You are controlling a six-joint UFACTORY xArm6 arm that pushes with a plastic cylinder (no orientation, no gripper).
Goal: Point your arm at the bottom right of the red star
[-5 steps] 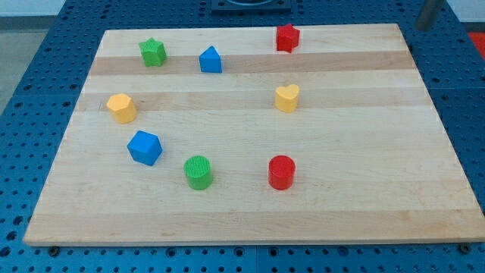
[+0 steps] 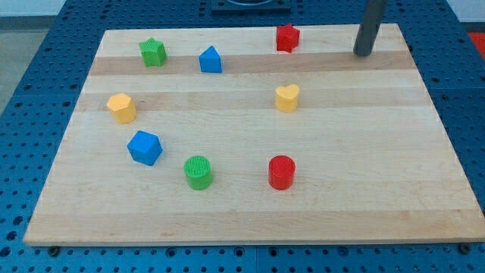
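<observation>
Camera view – my tip (image 2: 364,53) right of red star (image 2: 287,37), apart

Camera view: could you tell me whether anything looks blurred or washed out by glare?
In the camera view my tip and its rod look slightly soft; the red star and the other blocks stay sharp, lighting is even, shadows faint, and the wooden board shows no harsh glare.

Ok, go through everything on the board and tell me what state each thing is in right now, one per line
My tip: on the board, right of the red star, touching nothing.
Red star: near the top edge, untouched.
Green star: top left, alone.
Blue triangular block: upright, alone.
Yellow heart: flat, alone.
Yellow block: left side, alone.
Blue cube: skewed, alone.
Green cylinder: upright.
Red cylinder: upright.
</observation>
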